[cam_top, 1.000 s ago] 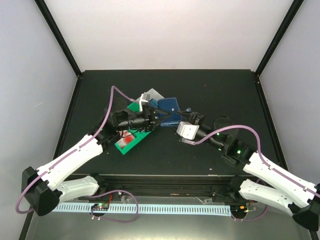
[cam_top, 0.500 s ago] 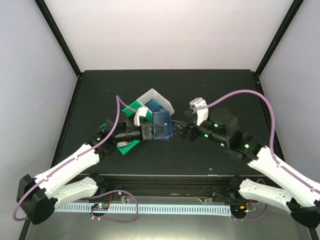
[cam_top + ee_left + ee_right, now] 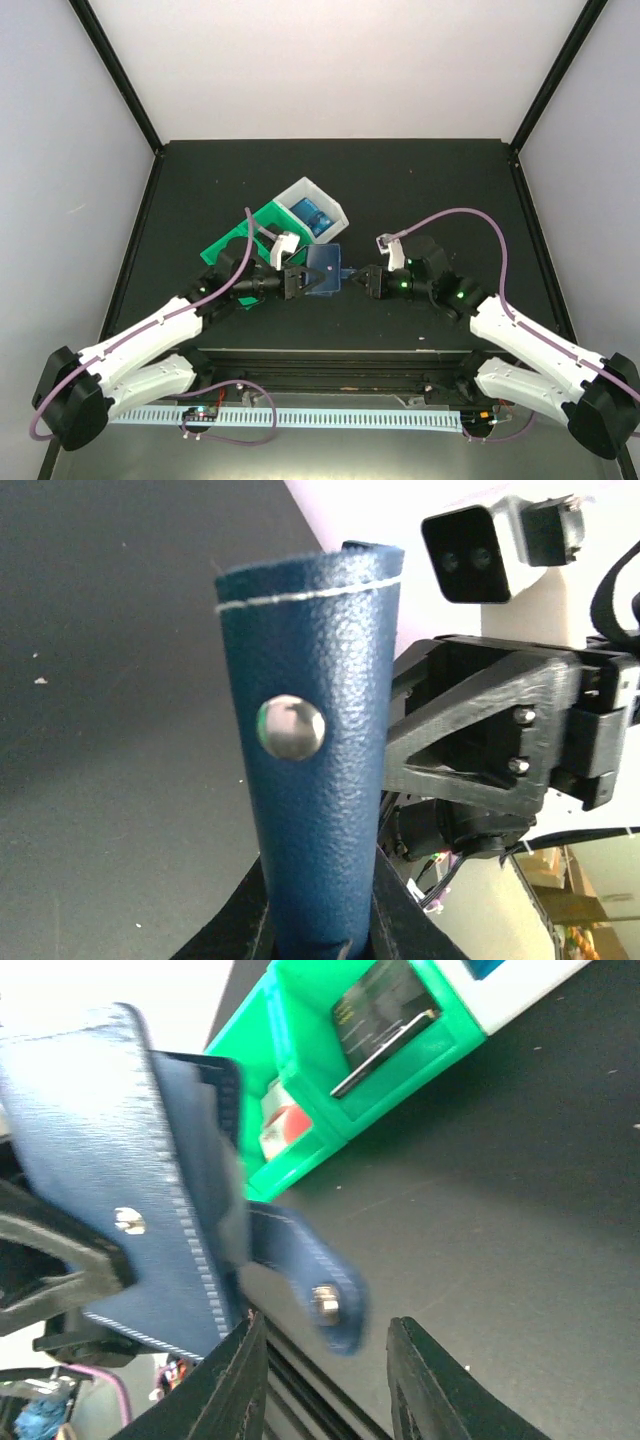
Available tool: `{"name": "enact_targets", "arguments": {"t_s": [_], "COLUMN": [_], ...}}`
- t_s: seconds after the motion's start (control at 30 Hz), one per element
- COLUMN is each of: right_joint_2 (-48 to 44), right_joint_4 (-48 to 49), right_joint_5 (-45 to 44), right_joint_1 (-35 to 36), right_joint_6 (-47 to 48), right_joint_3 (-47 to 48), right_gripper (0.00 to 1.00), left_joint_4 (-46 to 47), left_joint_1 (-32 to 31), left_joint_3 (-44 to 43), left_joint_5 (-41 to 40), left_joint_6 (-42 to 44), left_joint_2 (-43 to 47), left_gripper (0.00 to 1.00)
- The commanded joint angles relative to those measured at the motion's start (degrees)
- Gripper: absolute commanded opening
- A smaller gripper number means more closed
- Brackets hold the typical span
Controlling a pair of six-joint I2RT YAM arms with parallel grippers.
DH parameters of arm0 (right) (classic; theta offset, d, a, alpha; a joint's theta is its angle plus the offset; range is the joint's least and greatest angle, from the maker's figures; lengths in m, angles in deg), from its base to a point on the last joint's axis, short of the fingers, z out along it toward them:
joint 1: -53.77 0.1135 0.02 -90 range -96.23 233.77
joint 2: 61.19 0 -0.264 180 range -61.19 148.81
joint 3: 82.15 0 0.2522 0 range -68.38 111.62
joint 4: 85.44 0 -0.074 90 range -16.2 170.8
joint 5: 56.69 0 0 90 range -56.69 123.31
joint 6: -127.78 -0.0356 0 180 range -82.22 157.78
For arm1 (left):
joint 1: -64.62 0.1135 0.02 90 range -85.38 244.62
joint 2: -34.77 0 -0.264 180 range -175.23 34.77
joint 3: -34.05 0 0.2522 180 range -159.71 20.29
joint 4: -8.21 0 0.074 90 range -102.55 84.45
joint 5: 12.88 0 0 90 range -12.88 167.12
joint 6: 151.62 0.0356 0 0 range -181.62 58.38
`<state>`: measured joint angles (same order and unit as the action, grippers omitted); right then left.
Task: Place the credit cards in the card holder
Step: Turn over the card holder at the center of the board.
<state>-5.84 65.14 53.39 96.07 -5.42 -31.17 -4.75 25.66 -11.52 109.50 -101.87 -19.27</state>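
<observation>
My left pincer (image 3: 297,281) clamped the card holder (image 3: 322,270) by one end. Its clasp tab (image 3: 318,1285) dangled at nine o'clock from my right pincer (image 3: 364,278), at the mouth of its parted, empty fingers (image 3: 238,1370). Beyond, at eleven o'clock, blue credit cards (image 3: 318,217) sat in the white bin (image 3: 300,190).

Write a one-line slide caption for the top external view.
Left tool grips the blue card holder; the open right tool faces it across a small gap.

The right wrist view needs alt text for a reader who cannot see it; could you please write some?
A dark blue folding card holder fills the left, its snap-studded clasp tab dangling just ahead of the open right gripper. Behind, a green plastic bin holds black cards and a red-and-white card.
</observation>
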Motion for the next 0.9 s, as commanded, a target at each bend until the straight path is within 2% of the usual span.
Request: {"name": "enact_targets", "arguments": {"t_s": [0.0,0.17,0.43,0.47,0.53,0.6,0.67,0.87], "right_joint_2": [-1.06,-0.36,0.99,1.11,1.61,2.55,3.75,8.93], "right_joint_4": [8.62,9.23,10.70,10.66,10.13,8.08,6.81,5.02], "right_joint_5": [5.09,1.94,0.30,-0.21,-1.36,-2.49,-2.84,-3.16], "right_joint_1": [-1.03,-1.79,-1.87,-1.84,-1.79,-1.84,-1.86,-1.79], "right_joint_6": [-4.25,-3.52,-1.74,-1.48,-0.78,0.49,1.55,3.82], "right_joint_3": [-2.58,-4.16,-5.22,-5.44,-6.01,-6.01,-6.09,-6.41], "right_gripper": [0.36,0.31,0.01,0.01,0.01,0.01,0.01,0.01], "left_joint_4": [5.83,7.54,7.80,7.87,8.03,7.91,9.15,15.60], "left_joint_1": [-0.06,-0.09,-0.24,-0.29,-0.61,-1.28,-1.53,-2.82], "left_joint_3": [0.09,0.20,1.33,1.66,2.23,3.05,4.02,5.66], "left_joint_5": [2.40,3.77,5.13,4.96,3.82,1.57,0.23,-1.44], "left_joint_6": [0.52,-0.30,-1.93,-2.09,-1.88,-1.59,-1.80,-2.17], "left_joint_2": [-2.83,-4.55,-6.85,-7.40,-8.70,-10.31,-12.65,-23.26], "left_gripper": [0.02,0.01,0.02,0.07,0.26,0.33,0.36,0.35]}}
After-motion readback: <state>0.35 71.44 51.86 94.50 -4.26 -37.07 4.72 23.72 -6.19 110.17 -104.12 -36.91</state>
